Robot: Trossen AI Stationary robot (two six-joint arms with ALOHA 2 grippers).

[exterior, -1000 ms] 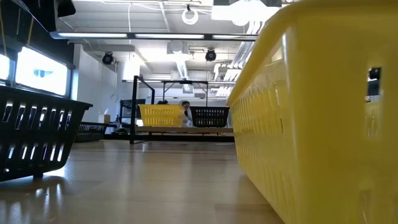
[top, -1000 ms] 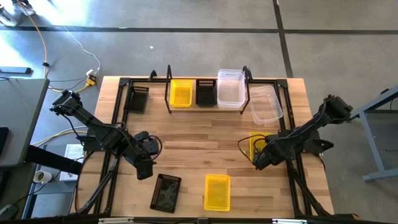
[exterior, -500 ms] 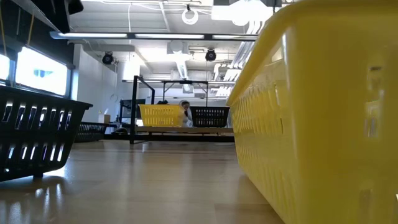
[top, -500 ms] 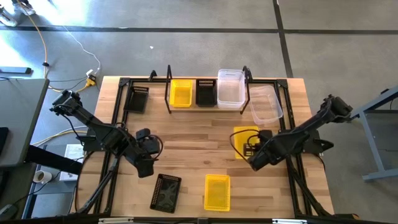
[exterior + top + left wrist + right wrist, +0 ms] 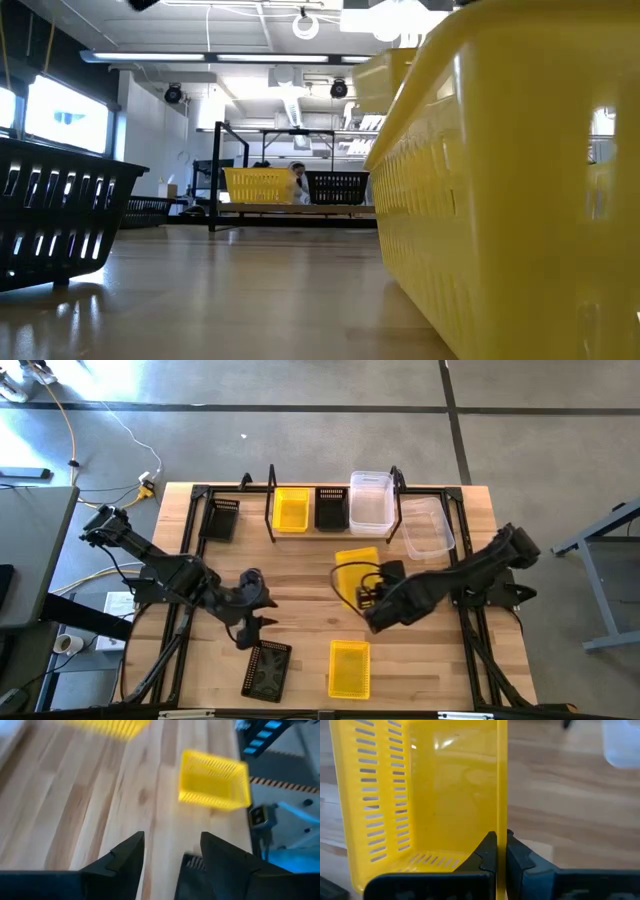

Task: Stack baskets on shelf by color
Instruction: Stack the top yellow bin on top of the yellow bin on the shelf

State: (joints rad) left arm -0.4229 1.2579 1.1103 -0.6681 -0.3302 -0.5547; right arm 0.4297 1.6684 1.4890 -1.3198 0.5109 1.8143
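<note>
My right gripper (image 5: 373,602) is shut on a yellow basket (image 5: 356,572) held in the air over the table's middle, in front of the shelf (image 5: 272,500). It also shows high up in the low view as the yellow basket (image 5: 383,75). The shelf holds a yellow basket (image 5: 291,510), a black one (image 5: 331,508) and a clear one (image 5: 371,502), each resting on its base. My left gripper (image 5: 254,622) is open, just left of and above a black basket (image 5: 267,668) near the table's near edge. A second yellow basket (image 5: 349,668) sits beside it. My right gripper pinches one side wall of the yellow basket at its rim (image 5: 501,822), one finger (image 5: 485,851) inside the basket and one outside. The wall runs straight away from the fingers. The basket is lifted clear of the table, its opening facing up.
A black basket (image 5: 222,518) sits left of the shelf and a clear basket (image 5: 428,527) right of it. In the low view the near yellow basket (image 5: 500,180) fills the right side and the near black basket (image 5: 60,215) the left. Bare wood lies between shelf and near baskets.
My right gripper has carried the yellow basket from the table's right side toward the left and the far edge, raising it until it shows high in the low view. My left gripper has moved toward the table's right, nearer the black basket, and has turned.
</note>
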